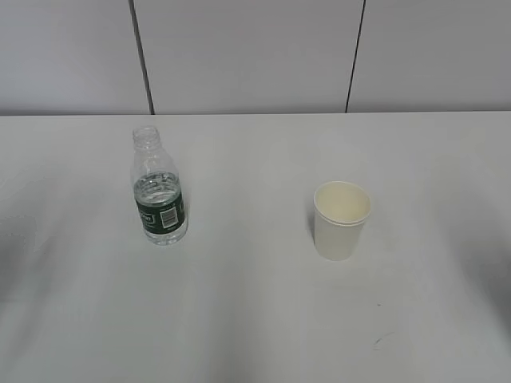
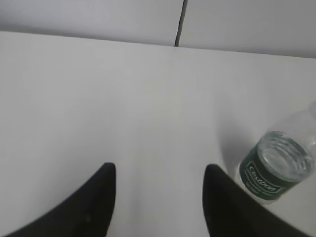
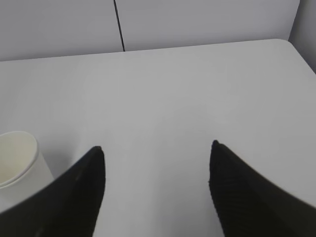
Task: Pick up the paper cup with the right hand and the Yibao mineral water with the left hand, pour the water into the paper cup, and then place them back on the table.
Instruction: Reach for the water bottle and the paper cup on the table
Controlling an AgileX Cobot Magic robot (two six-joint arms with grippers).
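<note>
white table, both hands spread

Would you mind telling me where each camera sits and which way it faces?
Exterior: raised at the front, looking down at the Yibao mineral water and paper cup on the table; no robot visible.
Left wrist: behind the open left end effector, bottle at right.
Right wrist: behind the open right end effector, cup at left.
Shared: table, back wall.

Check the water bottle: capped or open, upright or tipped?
Open and upright. The Yibao mineral water stands on the table with a bare, capless neck; water fills roughly its lower half.
</note>
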